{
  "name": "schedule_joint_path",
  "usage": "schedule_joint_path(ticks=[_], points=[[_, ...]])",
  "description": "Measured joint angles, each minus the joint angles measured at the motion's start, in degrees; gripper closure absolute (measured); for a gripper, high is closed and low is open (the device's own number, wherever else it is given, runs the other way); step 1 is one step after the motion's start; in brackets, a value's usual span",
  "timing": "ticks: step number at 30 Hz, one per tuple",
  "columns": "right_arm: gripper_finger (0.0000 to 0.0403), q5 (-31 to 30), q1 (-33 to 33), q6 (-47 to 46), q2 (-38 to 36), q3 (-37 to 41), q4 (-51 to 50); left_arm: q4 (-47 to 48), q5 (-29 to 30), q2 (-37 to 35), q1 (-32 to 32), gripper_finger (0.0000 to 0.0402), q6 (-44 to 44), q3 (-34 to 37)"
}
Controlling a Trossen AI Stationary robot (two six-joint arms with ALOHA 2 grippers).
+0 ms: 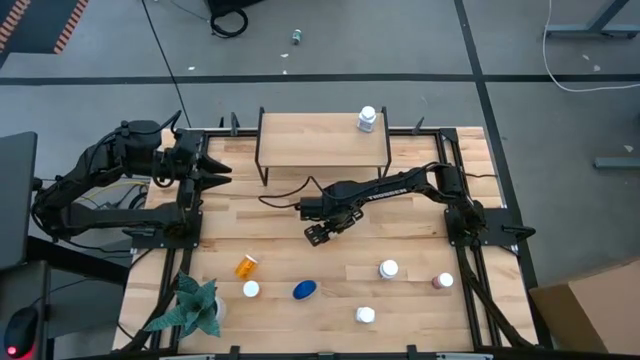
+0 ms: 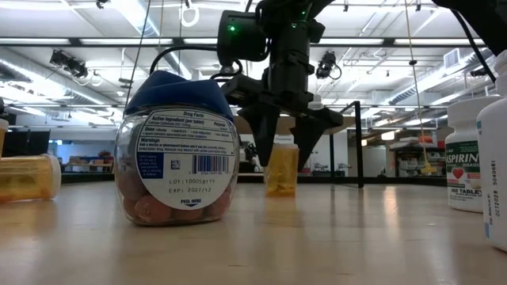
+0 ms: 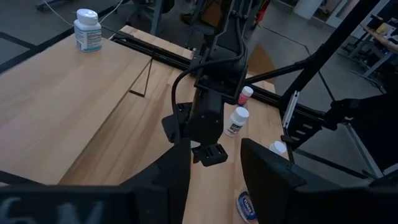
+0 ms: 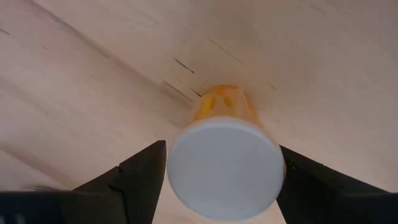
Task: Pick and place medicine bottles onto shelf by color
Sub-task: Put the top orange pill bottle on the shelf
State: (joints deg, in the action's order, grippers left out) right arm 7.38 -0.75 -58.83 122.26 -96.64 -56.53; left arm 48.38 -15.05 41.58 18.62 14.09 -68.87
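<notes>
The right gripper (image 4: 221,186) hung with its jaws spread wide on either side of the small orange white-capped pill bottle (image 4: 224,158), standing on the wooden bench (image 1: 400,230) in front of the low wooden-topped shelf (image 1: 320,142), not yet gripping it. An off-centre squeeze could have tipped it. The left gripper (image 3: 214,171) waited, partly open, left of the shelf. Nearby, the white bottle (image 2: 469,154) read "ASPIRIN".

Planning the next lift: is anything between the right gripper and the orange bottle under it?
Nothing visible. The right gripper hangs over the upright orange bottle, open fingers on either side of its white cap, bare table around.
</notes>
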Motion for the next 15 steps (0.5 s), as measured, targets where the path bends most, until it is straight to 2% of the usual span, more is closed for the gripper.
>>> schedule_joint_path(ticks=[6,15], points=[[0.0137,0.0,0.0,-0.1,0.0,0.0,0.0,0.0,0.0,0.0,0.0,0.0264,-0.2,0.0],[0.0199,-1.1,0.0,1.7,0.0,-0.1,-0.2,0.0,0.0,0.0,0.0,0.0258,-0.2,0.0]])
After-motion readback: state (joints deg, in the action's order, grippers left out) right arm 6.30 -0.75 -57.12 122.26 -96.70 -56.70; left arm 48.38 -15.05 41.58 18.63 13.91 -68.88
